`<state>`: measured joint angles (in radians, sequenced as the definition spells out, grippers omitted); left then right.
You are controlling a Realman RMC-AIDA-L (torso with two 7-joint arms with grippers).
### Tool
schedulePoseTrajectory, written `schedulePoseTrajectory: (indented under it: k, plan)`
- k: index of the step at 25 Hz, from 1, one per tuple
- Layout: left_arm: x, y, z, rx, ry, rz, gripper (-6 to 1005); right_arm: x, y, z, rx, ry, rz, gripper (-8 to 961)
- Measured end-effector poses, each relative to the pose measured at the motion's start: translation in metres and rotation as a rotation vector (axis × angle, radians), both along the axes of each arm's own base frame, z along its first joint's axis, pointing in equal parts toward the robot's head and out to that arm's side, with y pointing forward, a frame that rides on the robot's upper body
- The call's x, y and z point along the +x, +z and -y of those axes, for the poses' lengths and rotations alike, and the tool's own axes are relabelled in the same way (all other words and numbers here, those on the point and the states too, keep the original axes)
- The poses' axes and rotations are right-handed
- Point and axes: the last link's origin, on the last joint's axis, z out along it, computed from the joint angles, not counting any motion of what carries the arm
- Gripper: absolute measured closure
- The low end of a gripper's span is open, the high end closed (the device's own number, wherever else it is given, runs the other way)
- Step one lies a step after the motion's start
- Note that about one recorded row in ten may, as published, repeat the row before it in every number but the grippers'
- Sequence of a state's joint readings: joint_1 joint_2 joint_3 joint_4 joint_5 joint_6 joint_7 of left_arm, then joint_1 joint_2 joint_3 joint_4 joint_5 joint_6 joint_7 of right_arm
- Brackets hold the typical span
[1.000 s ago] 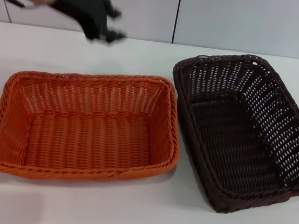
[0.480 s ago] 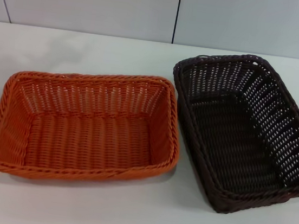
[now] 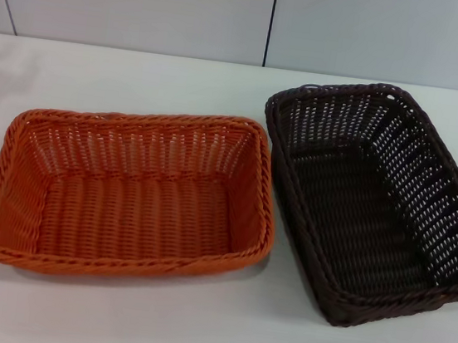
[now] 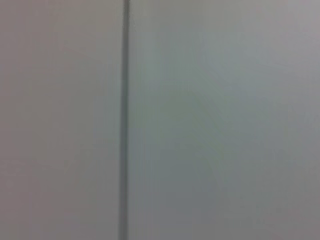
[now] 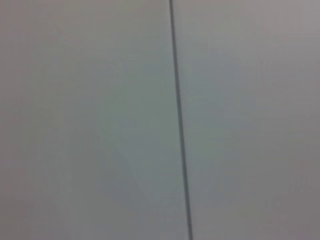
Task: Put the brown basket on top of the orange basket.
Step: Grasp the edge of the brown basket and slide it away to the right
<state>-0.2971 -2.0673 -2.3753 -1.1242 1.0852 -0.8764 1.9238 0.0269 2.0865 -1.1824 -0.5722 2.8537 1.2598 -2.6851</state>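
Looking at the head view, nothing's been grabbed yet, though the left arm has just drawn back from over the table. The brown basket sits on the white desk, just beside the orange basket on its right, rims nearly touching. Neither gripper is in sight, so I can't tell how the jaws stand. Both wrist views only show a blank wall. Next move probably needs an arm reaching in for the brown rim.
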Motion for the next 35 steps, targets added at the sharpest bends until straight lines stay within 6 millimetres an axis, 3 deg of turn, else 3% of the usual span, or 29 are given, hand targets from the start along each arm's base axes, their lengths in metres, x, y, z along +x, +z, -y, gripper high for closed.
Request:
schedulePoseTrajectory:
  k: [1, 4, 5, 7, 9, 11, 14, 15, 16, 18, 19, 20, 24, 25, 26, 30, 35]
  plan:
    - [0.0, 0.0, 0.0, 0.0, 0.0, 0.0, 531, 0.0, 0.0, 0.0, 0.0, 0.0, 0.0, 532]
    - [-0.026, -0.001, 0.007, 0.077, 0.059, -0.025, 533, -0.005, -0.008, -0.001, -0.039, 0.007, 0.004, 533]
    - [-0.045, -0.003, 0.014, 0.135, 0.109, -0.033, 533, -0.007, -0.013, -0.002, -0.069, 0.0, 0.009, 533]
    - [-0.045, -0.003, 0.014, 0.135, 0.109, -0.033, 532, -0.008, -0.015, -0.003, -0.086, -0.006, 0.011, 533]
    - [-0.069, -0.005, 0.024, 0.191, 0.181, -0.043, 532, -0.011, -0.019, -0.005, -0.12, -0.013, -0.002, 533]
    - [-0.08, -0.007, 0.028, 0.205, 0.214, -0.036, 531, -0.015, -0.019, -0.011, -0.144, -0.014, -0.034, 533]
    - [-0.08, -0.007, 0.028, 0.205, 0.214, -0.036, 532, -0.026, -0.011, -0.022, -0.174, 0.0, -0.053, 533]
    - [-0.08, -0.007, 0.028, 0.205, 0.214, -0.036, 533, -0.038, -0.002, -0.033, -0.209, 0.012, -0.048, 534]
    - [-0.092, -0.008, 0.036, 0.215, 0.248, -0.009, 533, -0.038, -0.002, -0.033, -0.209, 0.012, -0.048, 534]
    - [-0.096, -0.007, 0.041, 0.228, 0.253, 0.016, 533, -0.06, 0.022, -0.052, -0.278, 0.038, -0.045, 534]
    - [-0.096, -0.007, 0.041, 0.228, 0.253, 0.016, 533, -0.06, 0.022, -0.052, -0.278, 0.038, -0.045, 534]
    - [-0.1, -0.01, 0.045, 0.242, 0.257, 0.07, 532, -0.075, 0.035, -0.064, -0.326, 0.067, -0.04, 534]
    - [-0.102, -0.014, 0.047, 0.246, 0.252, 0.1, 532, -0.098, 0.049, -0.079, -0.397, 0.117, -0.016, 534]
    - [-0.105, -0.017, 0.049, 0.246, 0.252, 0.112, 532, -0.115, 0.056, -0.084, -0.456, 0.144, 0.038, 534]
    - [-0.105, -0.017, 0.049, 0.246, 0.252, 0.112, 532, -0.115, 0.056, -0.084, -0.456, 0.144, 0.038, 534]
    - [-0.109, -0.019, 0.051, 0.252, 0.264, 0.127, 531, -0.151, 0.061, -0.095, -0.668, 0.178, 0.151, 535]
    - [-0.11, -0.018, 0.052, 0.256, 0.267, 0.133, 533, -0.177, 0.064, -0.096, -0.86, 0.235, 0.218, 535]
